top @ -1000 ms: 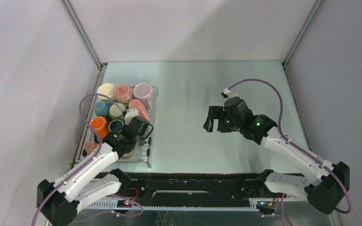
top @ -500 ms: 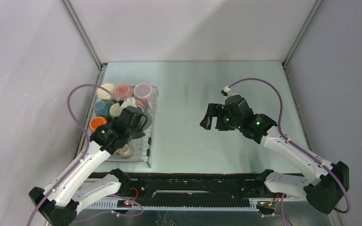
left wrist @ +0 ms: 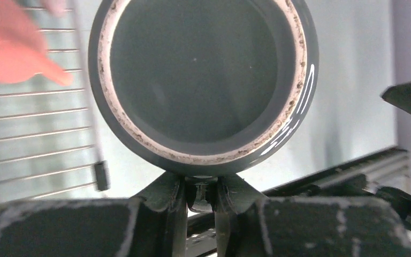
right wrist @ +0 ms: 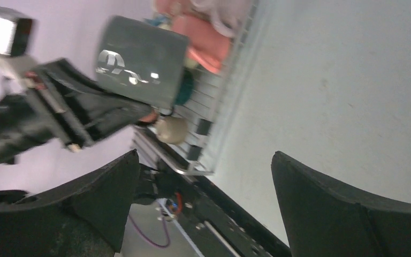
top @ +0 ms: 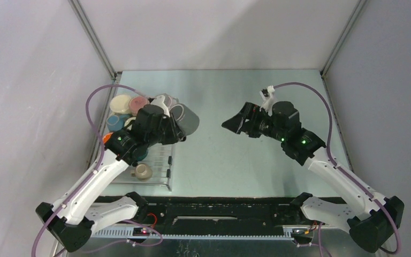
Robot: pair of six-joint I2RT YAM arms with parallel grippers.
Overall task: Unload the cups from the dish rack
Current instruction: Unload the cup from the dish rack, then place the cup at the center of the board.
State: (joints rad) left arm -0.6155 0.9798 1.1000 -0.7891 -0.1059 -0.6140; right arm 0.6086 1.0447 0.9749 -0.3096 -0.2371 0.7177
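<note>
A dark grey cup (top: 188, 120) hangs in the air above the right edge of the dish rack (top: 162, 172). My left gripper (top: 173, 131) is shut on its handle, and the left wrist view shows the cup's round mouth (left wrist: 203, 80) just beyond the fingers (left wrist: 200, 188). Several other cups stay in the rack, among them a cream one (top: 120, 102), a pink one (top: 138, 104) and an orange one (top: 107, 138). My right gripper (top: 233, 123) is open over the table, pointing left at the grey cup (right wrist: 142, 61) with nothing between its jaws (right wrist: 204, 155).
A small cream cup (top: 143, 171) lies in the rack's near part. A salmon cup (right wrist: 206, 43) sits behind the lifted one. The left wall stands close to the rack. Pale green table (top: 230, 160) spreads between the rack and the right arm.
My left gripper has lifted the dark grey cup out of the rack and swung it right. My right gripper has tilted up and turned towards it, still open.
</note>
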